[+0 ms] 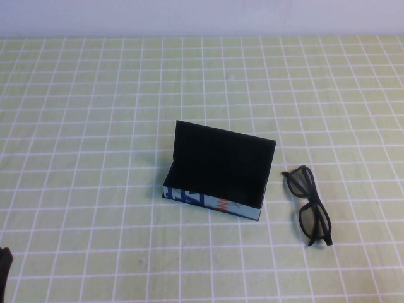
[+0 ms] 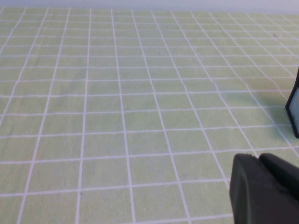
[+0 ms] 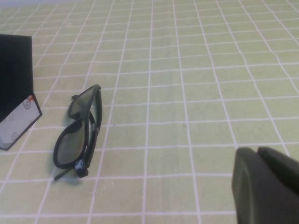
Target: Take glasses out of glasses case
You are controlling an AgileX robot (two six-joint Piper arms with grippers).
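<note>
The black glasses case (image 1: 218, 170) stands open in the middle of the table, lid up, its dark interior showing nothing inside. Its printed pale side shows in the right wrist view (image 3: 18, 122), and a corner shows in the left wrist view (image 2: 293, 107). The black glasses (image 1: 309, 205) lie folded on the cloth to the right of the case, also in the right wrist view (image 3: 79, 133). My left gripper (image 2: 259, 161) is shut and empty, low at the table's front left (image 1: 3, 271). My right gripper (image 3: 257, 154) is shut and empty, to the right of the glasses, out of the high view.
A green cloth with a white grid (image 1: 95, 126) covers the whole table. A pale wall (image 1: 202, 16) runs along the far edge.
</note>
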